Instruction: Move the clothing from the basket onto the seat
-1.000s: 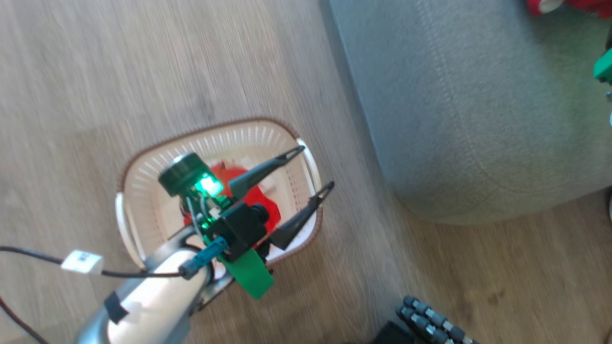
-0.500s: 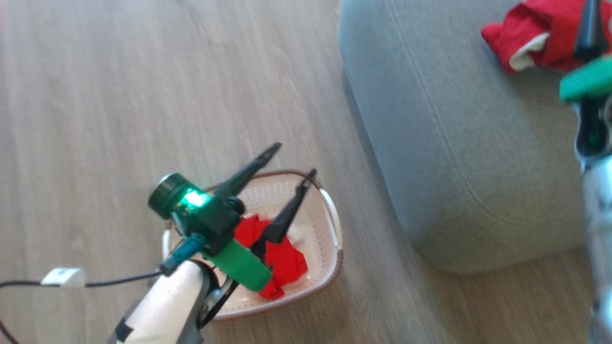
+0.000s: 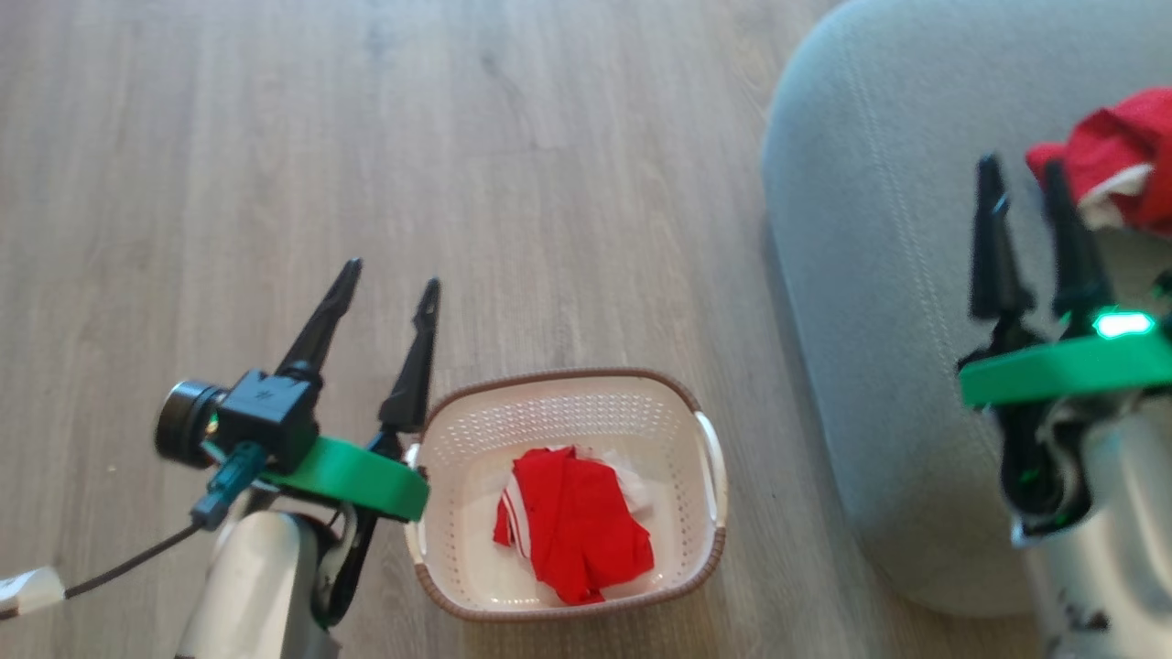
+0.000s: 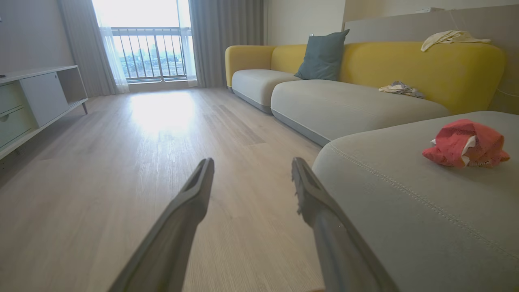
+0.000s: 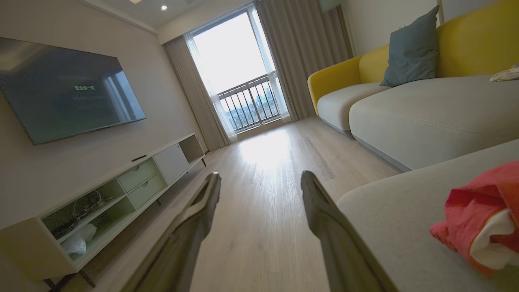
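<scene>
Our left gripper and right gripper are spread wide, holding nothing. The red garment in the basket looks soft and light, so we'd pinch its bunched middle.

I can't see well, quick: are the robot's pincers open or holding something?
Left pincer: open, holding nothing.
Right pincer: open, holding nothing.

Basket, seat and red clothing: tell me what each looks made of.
Basket: probably moulded plastic, matte cream, judging by its regular perforated walls; the brown rim looks woven, perhaps imitation. Seat: grey upholstery fabric, matte, with a pale stitched seam. Red clothing: soft, thin fabric, possibly knit, since it crumples into folds; white trim shows.
</scene>
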Robot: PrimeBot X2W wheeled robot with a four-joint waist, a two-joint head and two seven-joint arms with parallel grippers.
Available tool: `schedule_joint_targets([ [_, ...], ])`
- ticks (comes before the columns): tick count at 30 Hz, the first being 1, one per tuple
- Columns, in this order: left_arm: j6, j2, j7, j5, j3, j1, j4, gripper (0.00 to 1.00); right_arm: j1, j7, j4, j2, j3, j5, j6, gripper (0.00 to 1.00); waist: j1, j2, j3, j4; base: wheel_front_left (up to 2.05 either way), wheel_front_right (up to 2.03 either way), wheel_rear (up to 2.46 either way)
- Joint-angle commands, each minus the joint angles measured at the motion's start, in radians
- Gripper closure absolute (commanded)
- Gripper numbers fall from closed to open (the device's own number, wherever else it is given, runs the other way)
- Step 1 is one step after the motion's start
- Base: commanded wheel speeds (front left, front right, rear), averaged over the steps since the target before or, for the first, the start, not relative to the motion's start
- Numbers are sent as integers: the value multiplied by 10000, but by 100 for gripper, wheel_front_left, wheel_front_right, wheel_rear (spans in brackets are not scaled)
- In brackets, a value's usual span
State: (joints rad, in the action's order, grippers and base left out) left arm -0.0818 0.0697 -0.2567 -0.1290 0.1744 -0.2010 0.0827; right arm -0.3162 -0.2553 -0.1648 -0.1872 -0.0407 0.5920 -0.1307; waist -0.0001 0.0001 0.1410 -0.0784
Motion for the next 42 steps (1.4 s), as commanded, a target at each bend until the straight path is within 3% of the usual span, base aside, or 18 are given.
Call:
schedule_joint_targets([
  [1, 118, -26, -51, 143, -517, -126, -236, 0, 124, -64, 448, 93, -225, -40, 0, 0, 1, -1, -194, 287, 0, 0, 0],
  [9, 682, -171, -51, 269, -1266, 320, 324, 0, 1306, -64, 479, 776, -467, -645, 0, 0, 1, -1, -485, 789, 0, 0, 0],
  [18, 1008, -191, -51, 211, -1260, 735, 916, 0, 1986, -64, 77, 1147, -527, -1480, 0, 0, 1, -1, -637, 1024, 0, 0, 0],
  [30, 1216, -193, -51, -1, -945, 1034, 1299, 0, 2413, -64, -395, 1324, -393, -2364, 0, 0, 1, -1, -731, 1130, 0, 0, 0],
  [42, 1220, -194, -51, 13, -827, 1084, 1311, 0, 2412, -64, -393, 1364, -296, -2353, 0, 0, 1, -1, -828, 1143, 0, 0, 0],
])
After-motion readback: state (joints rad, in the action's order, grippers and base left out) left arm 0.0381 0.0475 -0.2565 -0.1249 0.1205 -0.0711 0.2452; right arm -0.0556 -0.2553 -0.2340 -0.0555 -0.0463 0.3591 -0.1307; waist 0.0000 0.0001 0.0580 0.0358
